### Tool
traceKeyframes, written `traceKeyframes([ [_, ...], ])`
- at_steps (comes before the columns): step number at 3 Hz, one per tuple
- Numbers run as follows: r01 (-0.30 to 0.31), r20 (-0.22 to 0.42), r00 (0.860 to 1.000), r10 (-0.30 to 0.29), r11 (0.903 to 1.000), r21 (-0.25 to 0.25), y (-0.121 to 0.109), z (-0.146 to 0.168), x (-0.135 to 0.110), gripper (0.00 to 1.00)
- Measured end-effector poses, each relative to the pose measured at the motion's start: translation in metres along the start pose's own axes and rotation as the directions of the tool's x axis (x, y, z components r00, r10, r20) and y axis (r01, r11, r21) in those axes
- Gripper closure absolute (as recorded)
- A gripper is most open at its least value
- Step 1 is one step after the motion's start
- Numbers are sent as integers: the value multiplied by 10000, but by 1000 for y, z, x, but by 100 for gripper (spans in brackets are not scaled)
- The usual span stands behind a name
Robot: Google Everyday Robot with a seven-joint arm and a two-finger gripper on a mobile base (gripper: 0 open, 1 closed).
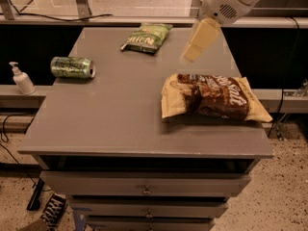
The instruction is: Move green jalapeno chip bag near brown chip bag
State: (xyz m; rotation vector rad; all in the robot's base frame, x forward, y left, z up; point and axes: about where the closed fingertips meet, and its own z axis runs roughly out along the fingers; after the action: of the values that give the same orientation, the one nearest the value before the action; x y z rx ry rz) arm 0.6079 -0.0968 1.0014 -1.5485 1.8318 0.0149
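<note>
The green jalapeno chip bag (pixel 147 36) lies flat at the far middle of the grey table (pixel 115 114). The brown chip bag (pixel 214 96), large with cream-yellow ends, lies on the table's right side near the front. My gripper (pixel 190 56) hangs above the table, pointing down and left, between the two bags. It is to the right of the green bag and just beyond the brown bag's far left end. It holds nothing that I can see.
A green drink can (pixel 72 67) lies on its side at the table's left edge. A white pump bottle (pixel 21 79) stands on a lower ledge left of the table. Drawers run below the tabletop. A shoe (pixel 53 208) lies on the floor.
</note>
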Motion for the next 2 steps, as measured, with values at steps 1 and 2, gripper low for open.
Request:
traceKeyframes([
  [1,-147,117,9998,144,9996,252,-3,-2,4,0],
  [2,-533,318,9982,516,9970,563,-14,27,2,0],
])
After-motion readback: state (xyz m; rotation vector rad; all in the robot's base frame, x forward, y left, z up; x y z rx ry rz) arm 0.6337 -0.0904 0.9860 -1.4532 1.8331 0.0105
